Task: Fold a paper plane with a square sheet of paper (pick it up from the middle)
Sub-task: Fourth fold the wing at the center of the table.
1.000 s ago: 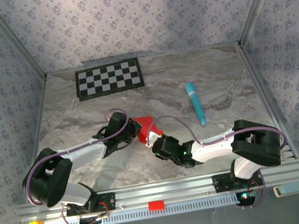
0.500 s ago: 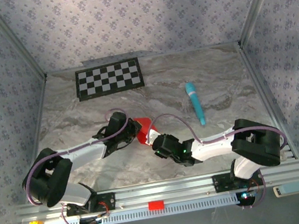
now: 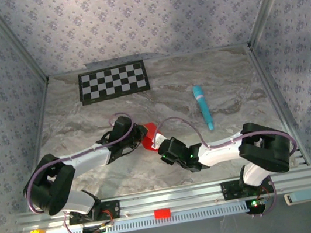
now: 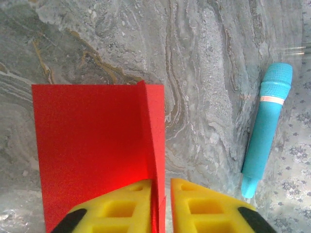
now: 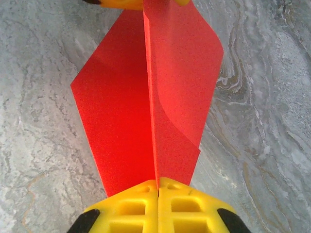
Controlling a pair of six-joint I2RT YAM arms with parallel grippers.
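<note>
The bright red square sheet of paper [image 3: 150, 134] stands folded along a centre crease, its flaps spreading into a pointed, plane-like shape [image 5: 121, 97]. It hangs between my two grippers, just above the marble table. My right gripper [image 5: 158, 187] is shut on the near end of the crease. My left gripper [image 4: 161, 204] sits at the far end with a narrow gap between its yellow pads. There the upright fold [image 4: 154, 145] leans against the left pad and stands clear of the right one. In the top view the left gripper [image 3: 140, 135] and right gripper [image 3: 159, 145] almost meet.
A teal pen-like stick [image 3: 203, 107] lies on the table to the right of the paper, and it also appears in the left wrist view [image 4: 266, 128]. A checkerboard [image 3: 114, 81] lies at the back left. A small red block [image 3: 162, 213] sits on the front rail.
My right gripper has closed onto the paper's crease. My left gripper's pads have parted a little from the fold. The paper looks narrower from above.
</note>
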